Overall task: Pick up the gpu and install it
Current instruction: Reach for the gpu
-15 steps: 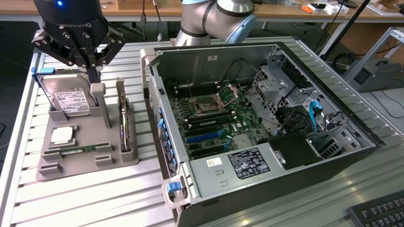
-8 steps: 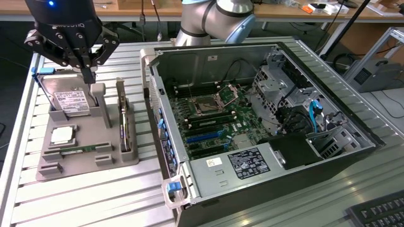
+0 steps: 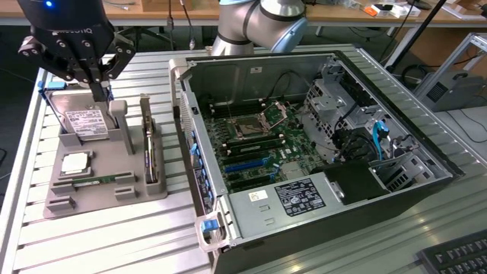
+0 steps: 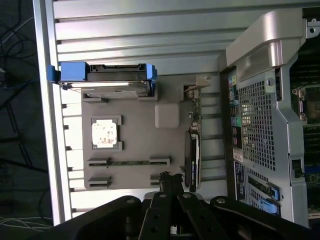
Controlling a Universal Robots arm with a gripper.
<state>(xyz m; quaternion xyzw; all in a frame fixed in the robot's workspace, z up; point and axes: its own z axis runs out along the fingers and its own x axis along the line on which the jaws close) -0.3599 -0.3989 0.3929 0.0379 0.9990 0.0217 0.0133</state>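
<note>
The gripper [image 3: 99, 90], shut and empty, hung over the grey holder tray [image 3: 125, 166] on the bench [image 3: 114, 240], with the gpu [image 3: 150, 145] standing on edge in it towards the exterior view's right, long axis alongside the computer case [image 3: 251, 71].

You see a black gripper [image 3: 99, 94] and a plain grey tray [image 3: 99, 197]. Your gpu [image 4: 192, 155] shows black with a green board edge. The drive [image 4: 110, 86] is silver with a white label [image 3: 82, 121] and blue rails [image 4: 53, 73]. The table [image 3: 114, 242] is silver, ribbed in stripes. The case [image 3: 243, 77] is grey inside, its motherboard [image 3: 263, 142] green with blue slots [image 3: 245, 165]
</note>
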